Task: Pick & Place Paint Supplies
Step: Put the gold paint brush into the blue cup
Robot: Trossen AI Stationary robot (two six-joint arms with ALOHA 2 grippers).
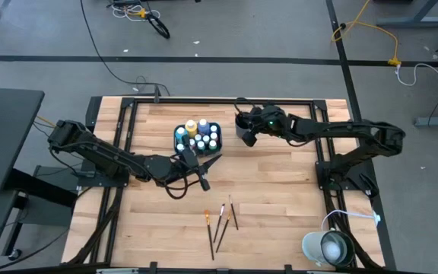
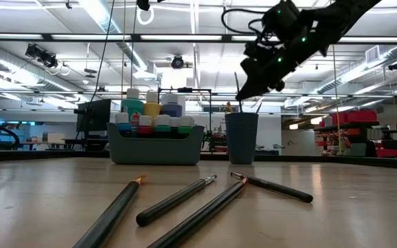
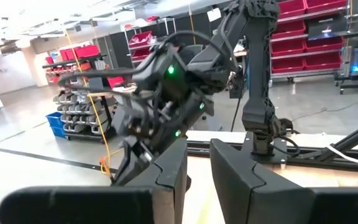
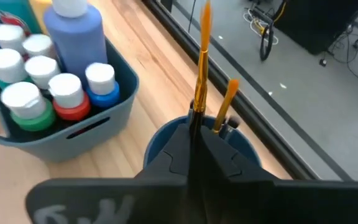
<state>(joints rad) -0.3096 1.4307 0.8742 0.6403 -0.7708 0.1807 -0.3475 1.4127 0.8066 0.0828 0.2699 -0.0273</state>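
Where round cup [image 4: 166,140] sits, thin brush [image 4: 202,62] pinched

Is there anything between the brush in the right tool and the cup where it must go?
Nothing visible. The right tool is shut on the brush directly above the cup; another brush already stands inside, beside it.
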